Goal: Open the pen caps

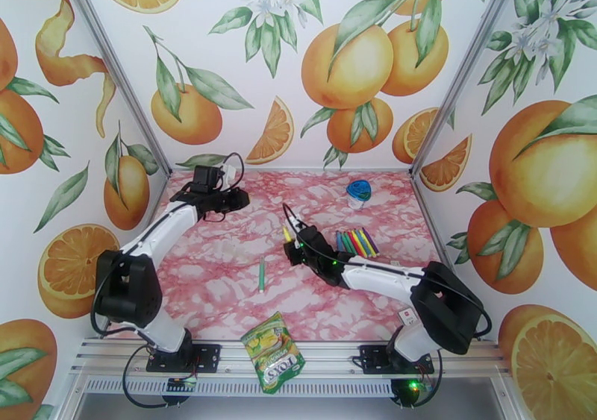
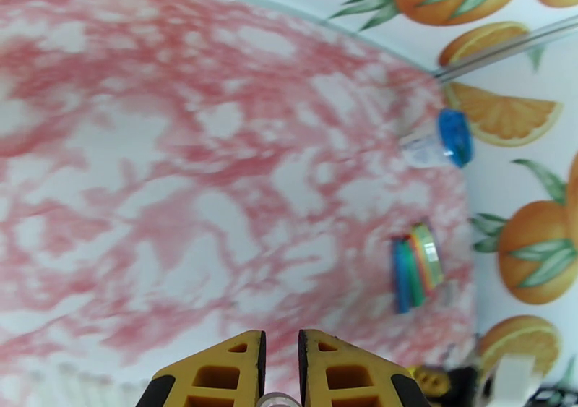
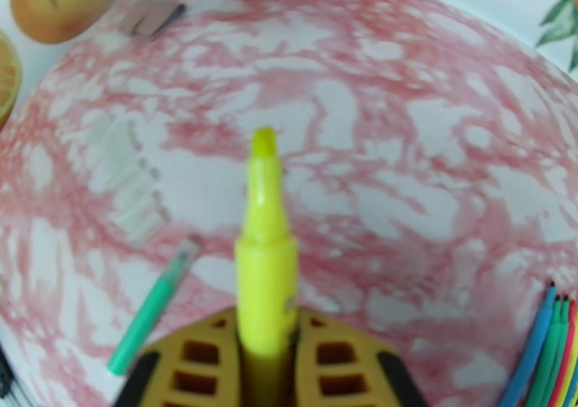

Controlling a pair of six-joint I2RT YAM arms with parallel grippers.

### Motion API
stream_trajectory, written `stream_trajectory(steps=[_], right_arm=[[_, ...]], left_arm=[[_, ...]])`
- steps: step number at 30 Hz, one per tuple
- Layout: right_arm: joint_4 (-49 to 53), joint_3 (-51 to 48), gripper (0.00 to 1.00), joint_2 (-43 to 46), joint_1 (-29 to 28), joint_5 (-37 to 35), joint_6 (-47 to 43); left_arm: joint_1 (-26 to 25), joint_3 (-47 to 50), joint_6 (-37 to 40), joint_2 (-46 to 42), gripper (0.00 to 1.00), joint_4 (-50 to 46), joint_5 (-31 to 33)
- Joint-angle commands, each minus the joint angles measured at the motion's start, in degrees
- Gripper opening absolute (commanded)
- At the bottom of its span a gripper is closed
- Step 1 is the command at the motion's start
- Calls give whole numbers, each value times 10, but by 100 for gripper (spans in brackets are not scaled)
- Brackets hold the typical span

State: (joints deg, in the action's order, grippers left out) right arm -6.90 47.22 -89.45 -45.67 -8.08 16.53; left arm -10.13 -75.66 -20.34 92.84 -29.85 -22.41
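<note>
High rear camera overlooks the table (image 1: 224,287); wrist cameras face it closely, all sharing the pens (image 1: 357,243).

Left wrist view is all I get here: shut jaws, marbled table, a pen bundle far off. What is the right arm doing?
Observer: Its jaws are shut on a yellow pen, tip bare.
Operator: Any pen apart from the bundle?
Observer: A green pen lies alone on the table.
Operator: Anything at the near edge?
Observer: A snack packet lies across that edge.
</note>
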Motion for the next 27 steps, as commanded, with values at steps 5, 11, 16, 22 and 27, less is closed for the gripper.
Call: stream_trajectory(steps=[5,11,16,22,27], right_arm=[[64,15,3,6,43,-49,35],[105,25,3,-4,77,-65,43],[118,30,5,-15,96,-69,39],[139,43,5,-44,119,-77,56],[154,51,4,-67,135,-84,68]], left_arm=[[13,3,95,-30,0,-146,220],[23,34,102,-32,0,-159,321],[35,52,103,-21,0,-161,354],[56,74,98,-3,0,-149,350],[70,86,98,16,0,-143,335]])
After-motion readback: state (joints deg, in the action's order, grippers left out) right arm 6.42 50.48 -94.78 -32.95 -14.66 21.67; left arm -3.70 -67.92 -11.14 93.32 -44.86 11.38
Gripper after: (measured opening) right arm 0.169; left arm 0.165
